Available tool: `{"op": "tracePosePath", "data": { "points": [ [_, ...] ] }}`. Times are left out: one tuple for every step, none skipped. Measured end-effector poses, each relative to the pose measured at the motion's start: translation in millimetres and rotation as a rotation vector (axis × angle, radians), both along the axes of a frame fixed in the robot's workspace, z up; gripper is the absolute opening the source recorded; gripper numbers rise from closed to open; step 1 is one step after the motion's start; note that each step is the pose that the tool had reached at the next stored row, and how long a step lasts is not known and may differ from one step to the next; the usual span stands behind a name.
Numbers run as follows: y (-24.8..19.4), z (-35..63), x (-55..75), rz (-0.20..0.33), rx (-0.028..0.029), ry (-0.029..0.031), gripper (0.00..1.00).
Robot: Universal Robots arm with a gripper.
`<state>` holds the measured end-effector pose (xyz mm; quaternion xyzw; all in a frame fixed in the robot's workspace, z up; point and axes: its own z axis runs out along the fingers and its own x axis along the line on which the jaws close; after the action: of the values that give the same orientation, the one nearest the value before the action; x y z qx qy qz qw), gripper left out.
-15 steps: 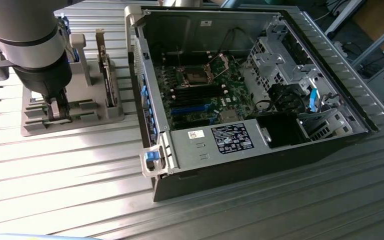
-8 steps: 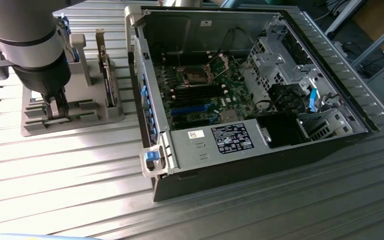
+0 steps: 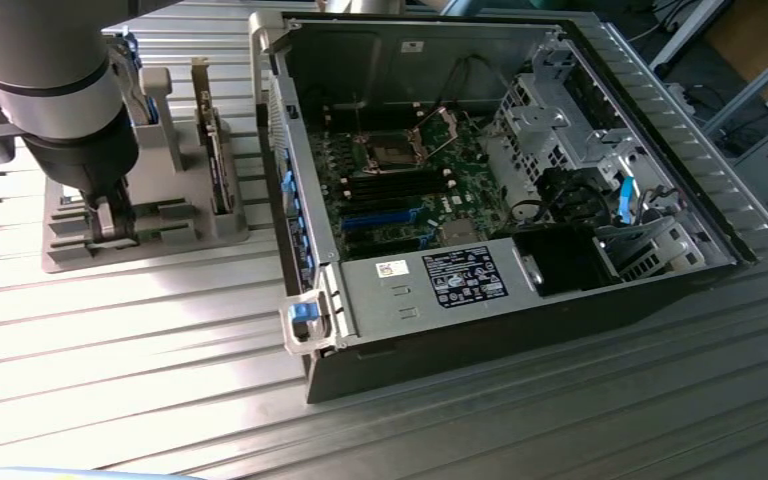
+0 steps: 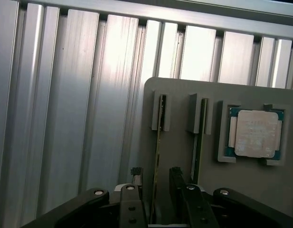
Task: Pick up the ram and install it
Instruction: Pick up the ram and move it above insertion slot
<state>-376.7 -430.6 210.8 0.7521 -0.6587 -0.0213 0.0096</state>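
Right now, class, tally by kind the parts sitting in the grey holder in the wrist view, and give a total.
Thin boards standing on edge in slots: 2 (the ram and a second board)
Processor chip: 1
Total: 3

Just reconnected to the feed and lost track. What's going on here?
The arm's end effector hovers low over the grey holder beside the open computer case. Its fingers are open on either side of the ram, which stands on edge in its slot. The ram is not yet lifted out.
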Motion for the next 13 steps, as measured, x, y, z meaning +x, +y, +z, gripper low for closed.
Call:
{"op": "tracePosePath", "data": {
  "points": [
    [0.0, -0.2, -0.5, 0.000, -0.0001, 0.0001, 0.36],
    [0.0, -0.2, -0.7, 0.000, -0.0001, 0.0001, 0.36],
    [0.0, -0.5, -1.5, 0.000, 0.0000, 0.0001, 0.36],
    [0.0, -0.6, -2.1, 0.000, -0.0001, 0.0000, 0.36],
    [0.0, -0.7, -2.3, 0.000, -0.0001, 0.0001, 0.36],
    [0.0, -0.7, -2.3, 0.000, -0.0001, 0.0001, 0.36],
    [0.0, -0.7, -2.3, 0.000, -0.0001, 0.0001, 0.36],
    [0.0, -0.7, -2.3, 0.000, -0.0001, 0.0001, 0.36],
    [0.0, -0.7, -2.3, 0.000, -0.0001, 0.0001, 0.36],
    [0.0, -0.7, -2.3, 0.000, -0.0001, 0.0001, 0.36],
    [0.0, -0.7, -2.4, 0.000, -0.0001, 0.0001, 0.35],
    [0.0, -0.7, -2.4, 0.000, -0.0001, 0.0001, 0.28],
    [0.0, -0.7, -2.4, 0.000, -0.0001, 0.0001, 0.28]
  ]
}}
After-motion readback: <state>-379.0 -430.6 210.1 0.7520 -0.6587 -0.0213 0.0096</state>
